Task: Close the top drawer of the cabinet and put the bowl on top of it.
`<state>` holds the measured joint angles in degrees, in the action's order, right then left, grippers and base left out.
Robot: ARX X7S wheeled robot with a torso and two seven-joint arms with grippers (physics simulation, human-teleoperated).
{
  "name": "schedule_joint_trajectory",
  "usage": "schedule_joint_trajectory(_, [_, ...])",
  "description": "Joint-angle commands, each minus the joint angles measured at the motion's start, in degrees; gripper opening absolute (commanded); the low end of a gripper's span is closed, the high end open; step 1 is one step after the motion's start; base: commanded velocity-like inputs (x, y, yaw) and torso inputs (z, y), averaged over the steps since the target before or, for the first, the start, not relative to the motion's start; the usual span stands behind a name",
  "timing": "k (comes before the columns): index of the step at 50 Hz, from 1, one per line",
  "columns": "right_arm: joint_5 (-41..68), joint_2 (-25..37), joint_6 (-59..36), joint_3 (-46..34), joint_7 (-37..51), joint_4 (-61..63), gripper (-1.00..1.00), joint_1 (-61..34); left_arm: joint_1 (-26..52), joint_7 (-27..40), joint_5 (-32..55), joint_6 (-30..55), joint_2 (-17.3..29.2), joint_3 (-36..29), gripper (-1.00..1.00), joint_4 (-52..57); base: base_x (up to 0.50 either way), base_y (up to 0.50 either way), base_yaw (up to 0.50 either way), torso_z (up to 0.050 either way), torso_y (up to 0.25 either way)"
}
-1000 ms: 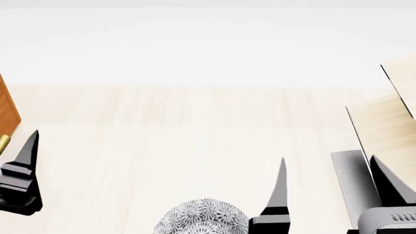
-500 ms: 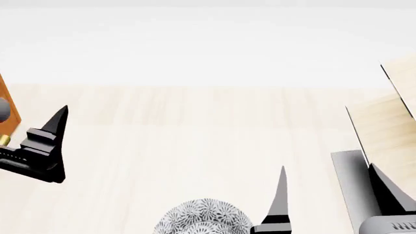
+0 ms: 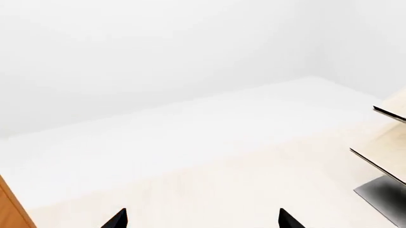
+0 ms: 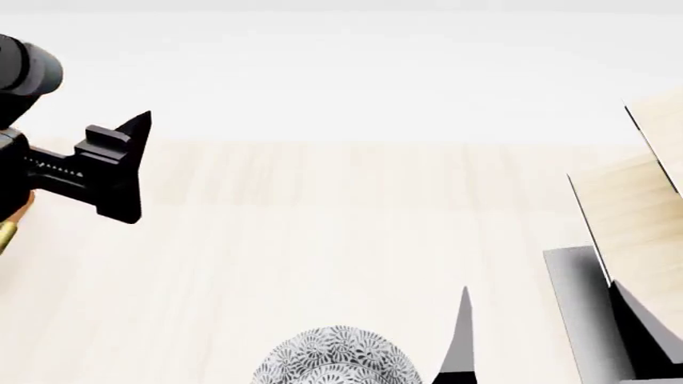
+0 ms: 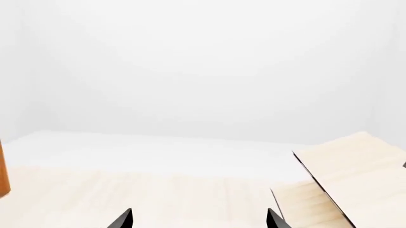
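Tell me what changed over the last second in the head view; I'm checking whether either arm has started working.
The left gripper rose and swung inward from the lower left edge, holding nothing. The right gripper sank slightly lower in the frame. The bowl and the pale wooden structure stayed put.

1. The left hand (image 4: 112, 172) is matte black, with a stepped block base, a pointed wedge finger and a ribbed grey rail.
2. A dark grey cylinder (image 4: 27, 68) sits behind it.
3. The right hand (image 4: 549, 336) has slim black tapering fingers.
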<state>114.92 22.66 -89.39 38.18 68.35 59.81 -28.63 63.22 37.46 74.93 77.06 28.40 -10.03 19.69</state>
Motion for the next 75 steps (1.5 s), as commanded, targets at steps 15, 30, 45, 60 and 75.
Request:
schedule_joint_trajectory(15, [5.89, 0.54, -0.54, 4.02, 2.79, 0.15, 1.0, 1.27, 6.51, -10.0, -2.89, -1.36, -3.6, -7.84, 1.0, -11.98, 0.0, 0.0, 0.0, 0.0, 0.0])
schedule_joint_trajectory(30, [5.92, 0.76, -0.59, 5.64, 2.13, 0.18, 1.0, 2.35, 7.77, -14.53, -6.99, -4.34, -4.61, -12.06, 1.0, -15.85, 0.0, 0.0, 0.0, 0.0, 0.0])
schedule_joint_trajectory(45, [6.01, 1.05, -0.58, 6.72, 1.81, 0.18, 1.0, 3.13, 7.74, -19.86, -11.14, -8.39, -6.86, -16.69, 1.0, -21.46, 0.0, 0.0, 0.0, 0.0, 0.0])
schedule_joint_trajectory(60, [7.79, 1.37, -0.59, 8.57, 2.37, 0.18, 1.0, 3.93, 7.57, -23.01, -14.15, -10.84, -8.31, -20.56, 1.0, -24.47, 0.0, 0.0, 0.0, 0.0, 0.0])
schedule_joint_trajectory(75, [8.7, 1.94, -0.59, 9.42, 3.06, 0.18, 1.0, 4.49, 6.09, -24.87, -15.18, -12.25, -8.55, -22.9, 1.0, -24.71, 0.0, 0.0, 0.0, 0.0, 0.0])
